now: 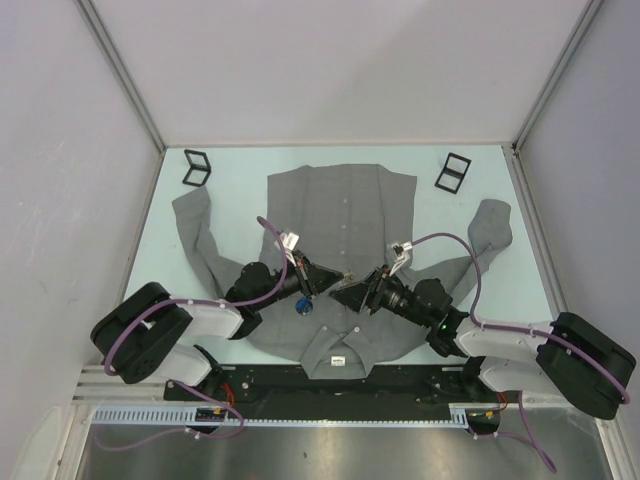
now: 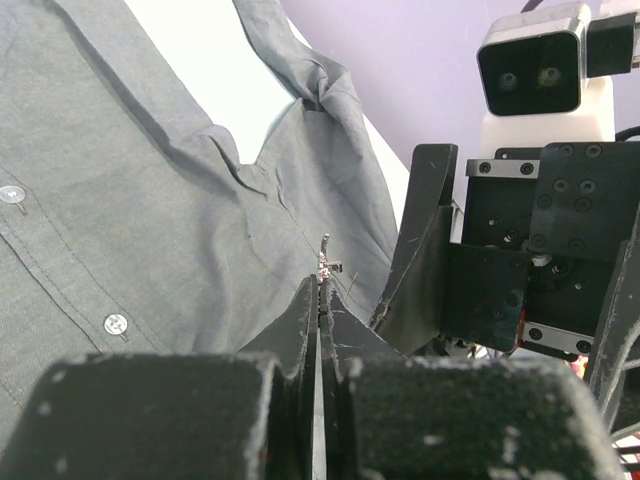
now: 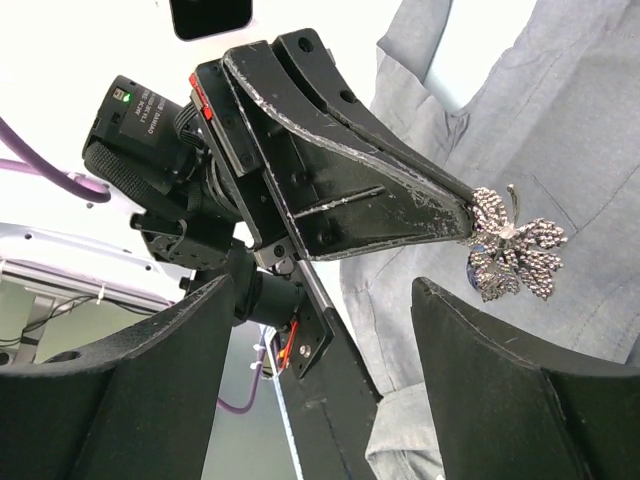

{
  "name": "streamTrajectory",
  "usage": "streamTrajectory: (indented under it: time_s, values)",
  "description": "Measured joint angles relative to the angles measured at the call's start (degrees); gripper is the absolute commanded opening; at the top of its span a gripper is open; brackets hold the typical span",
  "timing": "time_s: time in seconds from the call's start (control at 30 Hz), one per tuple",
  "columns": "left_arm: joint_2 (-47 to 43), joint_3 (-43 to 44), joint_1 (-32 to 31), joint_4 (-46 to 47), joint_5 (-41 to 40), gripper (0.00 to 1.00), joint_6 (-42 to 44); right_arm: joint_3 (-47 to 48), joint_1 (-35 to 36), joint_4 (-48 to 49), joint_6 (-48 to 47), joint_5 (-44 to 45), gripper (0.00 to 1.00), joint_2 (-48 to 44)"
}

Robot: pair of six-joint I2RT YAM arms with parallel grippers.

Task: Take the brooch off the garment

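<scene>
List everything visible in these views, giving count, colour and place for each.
shirt: one, grey, spread flat on the table, collar toward the arms.
buttons: several, white, down the shirt front.
neck label: one, white, inside the collar.
brooch: one, silver and beaded, pinched at the left gripper's tips, in front of the shirt.
frames: two, black, at the table's far corners; the second is at the far right.
table: one, pale green, under the shirt.
left gripper: one, black, shut on the brooch.
right gripper: one, black, open, facing the brooch.
</scene>
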Motion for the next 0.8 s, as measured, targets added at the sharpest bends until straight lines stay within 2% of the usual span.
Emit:
streamTrajectory:
  time_s: [0.27,0.57,0.8]
  values:
    - [0.79,0.00,0.00,0.63,2.69,0.00,0.04,0.87,-2.89,-4.22,-2.73,-2.45,0.76,-0.33]
    - [2.69,1.84,0.59,1.77,3.56,0.00,0.20,8.46,-10.91,-16.06,-8.63,-15.63,0.78,-0.55]
    - [3.65,2.67,-0.17,1.77,6.34,0.00,0.13,12.11,-14.93,-23.76,-12.24,-19.26,0.80,-7.54]
